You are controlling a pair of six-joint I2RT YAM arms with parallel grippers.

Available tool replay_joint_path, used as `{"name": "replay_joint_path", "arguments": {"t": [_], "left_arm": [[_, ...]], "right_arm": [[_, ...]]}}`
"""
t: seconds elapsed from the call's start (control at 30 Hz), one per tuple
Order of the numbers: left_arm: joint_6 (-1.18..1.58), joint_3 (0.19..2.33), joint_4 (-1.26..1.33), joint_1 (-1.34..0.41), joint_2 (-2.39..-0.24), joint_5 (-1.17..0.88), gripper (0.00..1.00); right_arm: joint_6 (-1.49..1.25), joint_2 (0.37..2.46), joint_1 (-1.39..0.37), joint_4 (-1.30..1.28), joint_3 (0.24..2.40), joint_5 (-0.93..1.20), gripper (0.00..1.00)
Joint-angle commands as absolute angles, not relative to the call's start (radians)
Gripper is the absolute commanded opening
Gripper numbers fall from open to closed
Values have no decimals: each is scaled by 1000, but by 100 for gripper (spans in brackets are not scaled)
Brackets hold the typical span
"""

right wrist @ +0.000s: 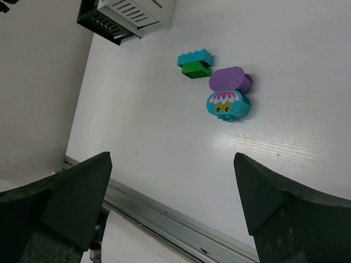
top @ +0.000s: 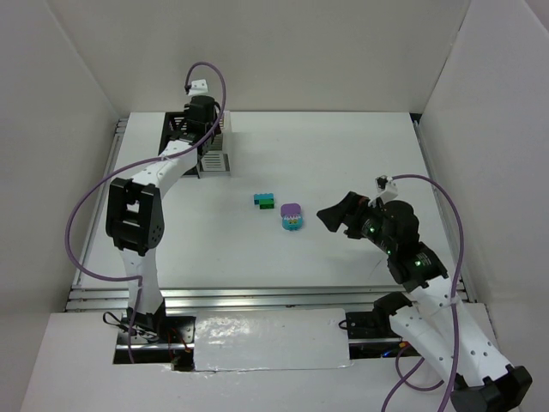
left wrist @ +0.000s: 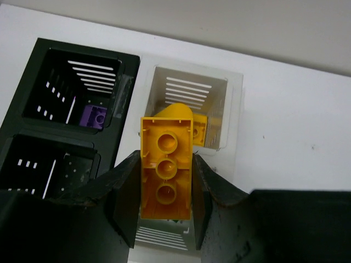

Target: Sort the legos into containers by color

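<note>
Hard moulded plastic: light, rigid, glossy, so expect zero give and some slip on the smooth walls. Gripping yellow brick [left wrist: 166, 164] in left hand [left wrist: 166, 197], fingers closed across its two long side walls, hollow underside facing the wrist camera. Hanging over white bin [left wrist: 189, 87] at far-left corner of worktop [top: 343, 154], right beside black bin [left wrist: 82, 71]. Already seeing second yellow brick [left wrist: 200, 131] in the white, purple brick [left wrist: 94, 116] in the black. Probably fine to drop from here, no fragility worry. Right hand [right wrist: 171, 181] spread wide, holding nothing, hovering toward right edge. Loose mid-worktop: teal and green pair [right wrist: 195, 61], touching; purple rounded piece [right wrist: 230, 79] against teal flower brick [right wrist: 227, 105]. Best taken across flat parallel sides, not rounded ends.
</note>
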State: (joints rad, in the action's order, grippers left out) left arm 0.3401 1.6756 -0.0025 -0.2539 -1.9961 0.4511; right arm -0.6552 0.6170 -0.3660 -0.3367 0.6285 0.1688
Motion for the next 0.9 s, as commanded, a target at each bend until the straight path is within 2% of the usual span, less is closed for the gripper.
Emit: {"name": "replay_joint_path", "arguments": {"t": [0.0, 0.3, 0.87], "left_arm": [[384, 1691, -29, -258, -1962, 431, 0], [368, 1772, -124, -276, -2000, 475, 0], [383, 1746, -143, -288, -2002, 486, 0]], "right_arm": [[-650, 592, -361, -304, 618, 169, 100], [-649, 568, -364, -313, 600, 160, 100], [-652, 545, -362, -314, 578, 155, 100]]}}
